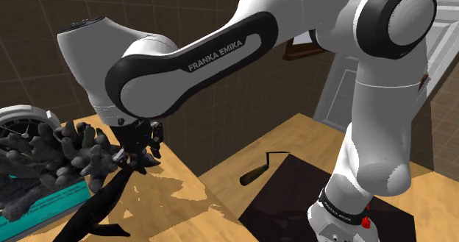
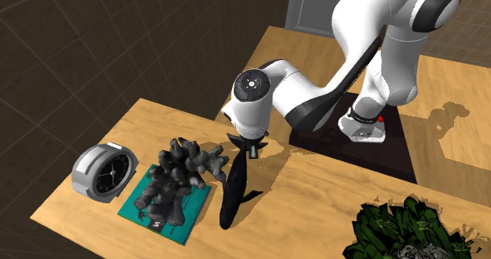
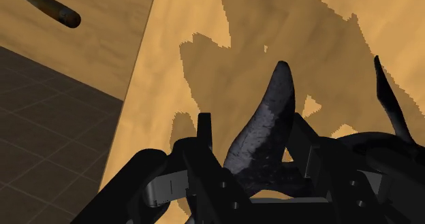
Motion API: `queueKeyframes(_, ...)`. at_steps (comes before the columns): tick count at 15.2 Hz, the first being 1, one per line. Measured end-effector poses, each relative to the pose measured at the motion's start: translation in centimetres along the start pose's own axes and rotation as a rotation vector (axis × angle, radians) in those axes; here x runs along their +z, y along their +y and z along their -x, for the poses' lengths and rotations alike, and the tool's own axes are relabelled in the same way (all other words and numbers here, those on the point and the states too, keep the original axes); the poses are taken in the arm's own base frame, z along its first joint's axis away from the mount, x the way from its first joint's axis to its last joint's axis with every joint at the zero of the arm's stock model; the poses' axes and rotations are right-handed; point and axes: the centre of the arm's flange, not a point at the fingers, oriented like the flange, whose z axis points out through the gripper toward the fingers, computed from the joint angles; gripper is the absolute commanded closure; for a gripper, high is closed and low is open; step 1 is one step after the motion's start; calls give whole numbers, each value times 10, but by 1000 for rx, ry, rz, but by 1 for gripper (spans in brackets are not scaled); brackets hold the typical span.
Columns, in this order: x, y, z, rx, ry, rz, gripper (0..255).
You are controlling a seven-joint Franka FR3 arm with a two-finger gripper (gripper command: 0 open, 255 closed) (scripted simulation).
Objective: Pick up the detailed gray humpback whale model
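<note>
The whale model point(image 2: 233, 190) is dark grey to near black, long and slim, lying slantwise over the wooden table point(image 2: 330, 194) beside a teal base. My gripper point(image 2: 252, 150) hangs over its end nearest the arm. In the shoulder view the gripper point(image 1: 137, 159) is at the whale's upper end and the body point(image 1: 103, 202) slopes down toward that view's lower left. In the wrist view the black fingers point(image 3: 204, 131) are around the whale's mottled tail fluke point(image 3: 265, 131), whose pointed tip sticks out beyond the gripper point(image 3: 259, 148) above the tabletop. I cannot tell whether the far end rests on the table.
A dark grey branching coral-like piece point(image 2: 177, 175) stands on a teal base point(image 2: 169, 216) close beside the whale. A grey alarm clock point(image 2: 102, 171) sits beyond it. A leafy plant point(image 2: 409, 230) fills the table's near corner. A dark-handled tool point(image 1: 261, 171) lies on the wooden surface near the black mat point(image 1: 294, 196).
</note>
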Motion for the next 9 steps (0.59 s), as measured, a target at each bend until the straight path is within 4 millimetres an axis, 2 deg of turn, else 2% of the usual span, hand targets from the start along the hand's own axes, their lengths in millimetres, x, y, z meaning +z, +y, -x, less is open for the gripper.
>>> queueKeyframes(9, -45, 9, 3, 0, -1, 0, 255)
